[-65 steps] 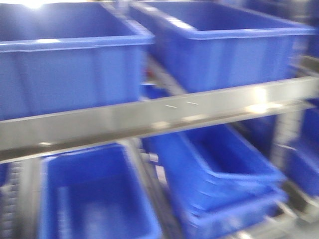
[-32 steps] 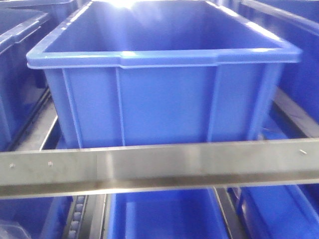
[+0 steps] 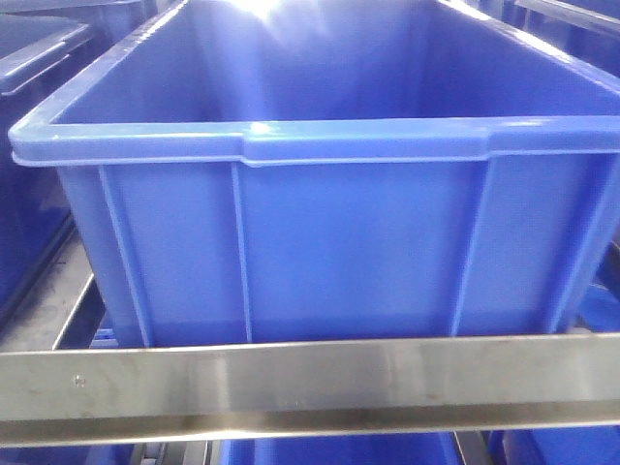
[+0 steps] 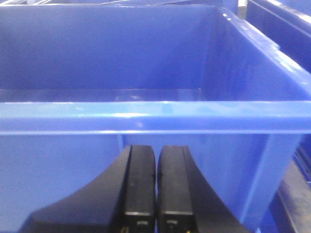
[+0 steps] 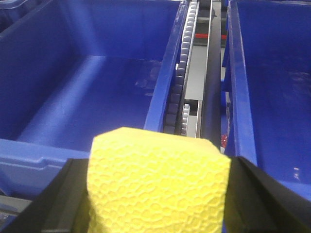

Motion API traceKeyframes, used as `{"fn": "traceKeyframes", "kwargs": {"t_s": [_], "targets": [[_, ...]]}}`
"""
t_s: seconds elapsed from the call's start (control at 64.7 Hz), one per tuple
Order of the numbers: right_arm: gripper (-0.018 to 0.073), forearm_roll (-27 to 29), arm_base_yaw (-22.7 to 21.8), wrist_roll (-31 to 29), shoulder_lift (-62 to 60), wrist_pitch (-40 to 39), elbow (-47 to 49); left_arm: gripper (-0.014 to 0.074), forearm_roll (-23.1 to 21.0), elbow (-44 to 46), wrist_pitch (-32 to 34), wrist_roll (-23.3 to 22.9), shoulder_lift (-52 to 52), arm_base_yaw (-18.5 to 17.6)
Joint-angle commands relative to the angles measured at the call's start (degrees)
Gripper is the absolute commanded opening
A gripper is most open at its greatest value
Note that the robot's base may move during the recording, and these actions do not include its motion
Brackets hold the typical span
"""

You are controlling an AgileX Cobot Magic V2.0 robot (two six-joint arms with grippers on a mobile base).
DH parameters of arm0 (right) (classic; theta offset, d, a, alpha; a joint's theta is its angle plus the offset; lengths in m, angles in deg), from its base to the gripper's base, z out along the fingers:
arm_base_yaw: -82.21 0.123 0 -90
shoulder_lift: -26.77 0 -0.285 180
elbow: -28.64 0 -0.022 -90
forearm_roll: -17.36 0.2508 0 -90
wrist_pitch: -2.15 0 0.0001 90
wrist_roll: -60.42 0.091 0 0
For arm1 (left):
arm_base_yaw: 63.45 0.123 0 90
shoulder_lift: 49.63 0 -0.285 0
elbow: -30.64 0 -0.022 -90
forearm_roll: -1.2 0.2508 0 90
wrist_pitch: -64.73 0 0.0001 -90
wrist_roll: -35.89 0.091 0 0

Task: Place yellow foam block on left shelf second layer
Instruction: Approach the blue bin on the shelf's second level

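My right claw (image 5: 159, 201) is clamped on the yellow foam block (image 5: 155, 174). Its black fingers (image 5: 58, 204) press the block's two sides, so the jaws stand only as wide as the block, which sits squarely between them. Beyond the claw to the left lies an open blue bin (image 5: 87, 92), a second blue bin (image 5: 272, 73) lies beyond to the right, and a roller track (image 5: 187, 58) runs straight ahead between them. My left claw (image 4: 156, 189) is closed right up and holds nothing. The front wall of a tall blue bin (image 4: 155, 116) rises directly ahead of it. In the front view a steel rail (image 3: 310, 383) crosses beneath a bin's wall.
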Motion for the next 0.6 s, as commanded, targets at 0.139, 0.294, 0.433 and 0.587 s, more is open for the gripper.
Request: {"fn": "traceKeyframes", "kwargs": {"t_s": [0.139, 0.294, 0.433, 0.587], "targets": [[0.0277, -0.07, -0.18, -0.42, 1.06, -4.88, 1.56, 0.0137, 0.03, -1.48, 4.94, -0.22, 0.80, 0.12], [0.0277, -0.07, -0.18, -0.42, 1.06, -4.88, 1.56, 0.0137, 0.03, -1.48, 4.94, -0.22, 0.80, 0.12], [0.0277, -0.07, -0.18, -0.42, 1.06, -4.88, 1.56, 0.0137, 0.03, -1.48, 4.94, -0.22, 0.80, 0.12], [0.0277, 0.49, -0.18, -0.36, 1.06, -4.64, 1.56, 0.0137, 0.03, -1.48, 4.94, -0.22, 0.80, 0.12]]}}
